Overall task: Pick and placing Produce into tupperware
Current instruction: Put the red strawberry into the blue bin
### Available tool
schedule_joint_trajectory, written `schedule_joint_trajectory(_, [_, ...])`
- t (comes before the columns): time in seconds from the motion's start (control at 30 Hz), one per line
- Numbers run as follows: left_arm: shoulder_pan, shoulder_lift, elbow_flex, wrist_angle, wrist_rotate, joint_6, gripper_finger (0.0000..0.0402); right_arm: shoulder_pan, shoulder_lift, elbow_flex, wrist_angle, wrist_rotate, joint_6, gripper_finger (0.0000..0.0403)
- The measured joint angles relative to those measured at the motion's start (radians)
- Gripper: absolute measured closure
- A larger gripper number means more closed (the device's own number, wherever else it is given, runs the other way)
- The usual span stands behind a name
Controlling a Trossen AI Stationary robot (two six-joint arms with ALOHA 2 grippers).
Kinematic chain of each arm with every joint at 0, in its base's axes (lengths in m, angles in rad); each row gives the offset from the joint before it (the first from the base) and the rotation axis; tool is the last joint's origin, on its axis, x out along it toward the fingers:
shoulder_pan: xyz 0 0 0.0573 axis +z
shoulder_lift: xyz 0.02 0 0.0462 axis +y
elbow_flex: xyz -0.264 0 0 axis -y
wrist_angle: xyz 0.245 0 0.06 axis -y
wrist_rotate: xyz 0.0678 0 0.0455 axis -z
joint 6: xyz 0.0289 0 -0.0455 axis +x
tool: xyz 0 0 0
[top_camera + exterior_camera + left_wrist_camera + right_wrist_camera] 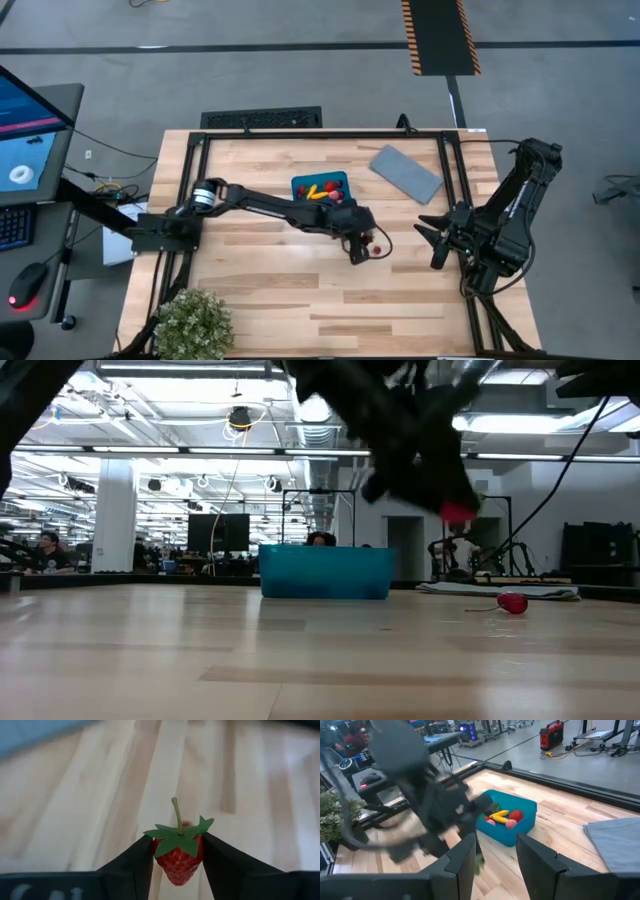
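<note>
I am lifting a strawberry (179, 861) off the bench (290, 300), my left jaws (178, 857) clenched on its red flanks with the green cap and stem poking up free between my fingers (131, 865), a hold that looks set to keep the fruit steady. From above, my left jaws (358, 243) are hanging just beside the teal tupperware (300, 184), on the side nearer my right arm, so the carry back to it should be short. The tupperware is already keeping several pieces of produce (503, 817): yellow-orange ones and red ones, spread from side to side. One more red berry (512, 602) is lying alone on the wood, close under my left jaws, probably next in line. My right jaws (432, 240) are waiting released and empty near the bench's right edge, well apart from the tupperware, leaving my left arm room. The folded grey cloth (406, 172) is resting flat to the right of the tupperware, out of the way. The leafy plant (192, 322) is sitting at the near left corner.
</note>
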Motion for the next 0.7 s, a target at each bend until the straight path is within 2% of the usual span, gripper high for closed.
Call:
schedule_joint_trajectory(0.2, [-0.046,-0.138,0.001,-0.063,-0.105,0.087,0.0279,0.0,0.0,0.0,0.006,0.001,0.0,0.024])
schedule_joint_trajectory(0.43, [-0.096,-0.331,0.002,-0.198,-0.253,0.168,0.0261,0.0,0.0,0.0,0.01,0.002,0.0,0.024])
schedule_joint_trajectory(0.7, [-0.16,-0.527,-0.007,-0.463,-0.519,0.17,0.0274,0.0,0.0,0.0,0.014,0.009,0.0,0.024])
